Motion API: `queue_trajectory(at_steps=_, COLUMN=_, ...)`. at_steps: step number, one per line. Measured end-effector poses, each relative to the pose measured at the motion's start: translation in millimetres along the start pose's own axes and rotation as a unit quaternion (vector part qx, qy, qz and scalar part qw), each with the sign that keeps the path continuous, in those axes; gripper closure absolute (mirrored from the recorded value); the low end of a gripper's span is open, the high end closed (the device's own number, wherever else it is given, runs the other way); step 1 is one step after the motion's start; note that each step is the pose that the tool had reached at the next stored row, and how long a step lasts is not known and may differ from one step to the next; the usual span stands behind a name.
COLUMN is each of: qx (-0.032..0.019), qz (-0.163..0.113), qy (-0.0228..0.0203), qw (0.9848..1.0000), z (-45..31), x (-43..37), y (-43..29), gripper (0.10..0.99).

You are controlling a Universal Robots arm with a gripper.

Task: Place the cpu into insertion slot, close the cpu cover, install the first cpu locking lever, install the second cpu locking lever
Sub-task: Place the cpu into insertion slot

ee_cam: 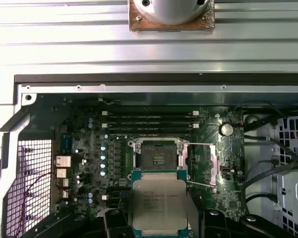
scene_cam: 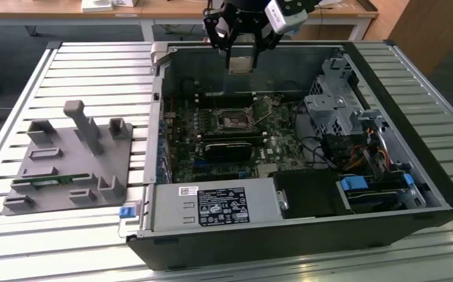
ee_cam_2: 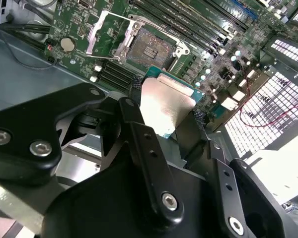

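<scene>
Nothing I can read from here. The black-and-white label (scene_cam: 222, 207) on the power supply (scene_cam: 165, 208) carries rows of print and symbols, too small to make out. The cpu (ee_cam: 159, 201) face shows faint engraved lines in the first wrist view, also illegible.

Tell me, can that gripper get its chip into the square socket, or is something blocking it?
Probably yes. The cpu cover is swung open, the insertion slot lies bare, and nothing stands between it and the gripper holding the cpu.
</scene>
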State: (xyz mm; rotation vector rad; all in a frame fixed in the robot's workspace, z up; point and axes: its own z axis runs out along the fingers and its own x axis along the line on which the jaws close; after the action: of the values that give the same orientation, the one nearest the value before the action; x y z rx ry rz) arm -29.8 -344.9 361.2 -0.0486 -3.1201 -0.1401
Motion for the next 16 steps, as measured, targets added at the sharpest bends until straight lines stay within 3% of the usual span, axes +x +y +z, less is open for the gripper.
queue_trajectory(at_steps=16, qx=-0.0003, qz=0.015, qy=-0.0014, qw=0.9999, z=0.0, x=0.1, y=0.0, gripper=0.557)
